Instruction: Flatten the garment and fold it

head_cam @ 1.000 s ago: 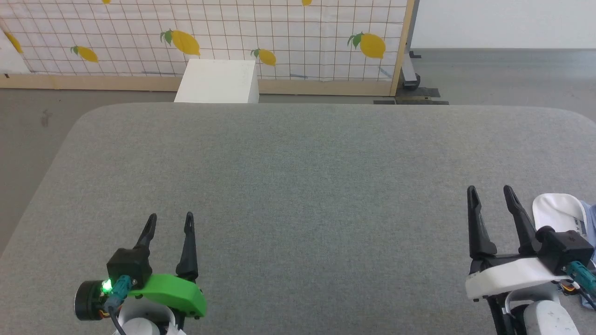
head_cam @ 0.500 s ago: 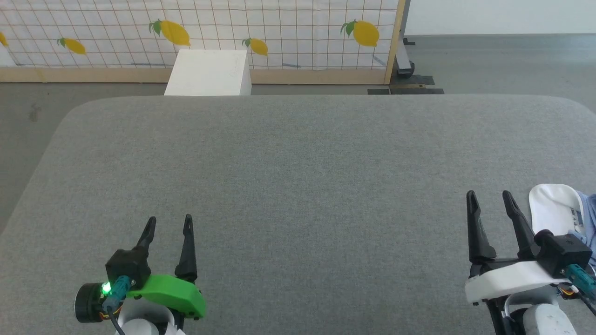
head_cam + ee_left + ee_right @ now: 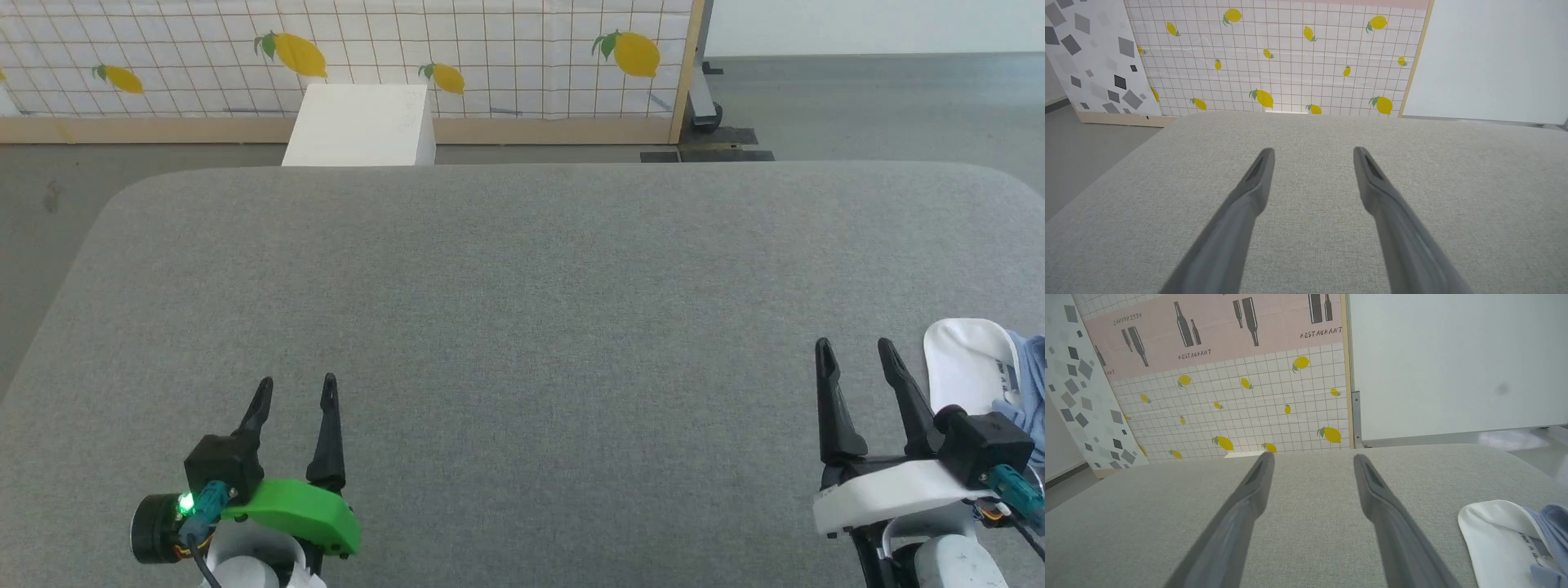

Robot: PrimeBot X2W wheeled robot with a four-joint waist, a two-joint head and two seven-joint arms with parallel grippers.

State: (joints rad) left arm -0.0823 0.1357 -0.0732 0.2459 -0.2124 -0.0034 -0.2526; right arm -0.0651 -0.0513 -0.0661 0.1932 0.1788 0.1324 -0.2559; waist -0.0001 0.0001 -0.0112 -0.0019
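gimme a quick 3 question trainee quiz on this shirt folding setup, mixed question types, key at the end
1. True or false: the right gripper is shut on the garment.
2. Where on the table does the garment lie? A) far left corner B) centre C) right side, beside the right gripper
3. Fill in: the left gripper has its jaws ____.

Key: 1 false; 2 C; 3 open

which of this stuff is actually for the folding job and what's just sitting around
For the job:
- grey table
- garment, partly in view at its right edge
- left claw and right claw, both open, holding nothing

Just there:
- white box beyond the table
- lemon-print screen
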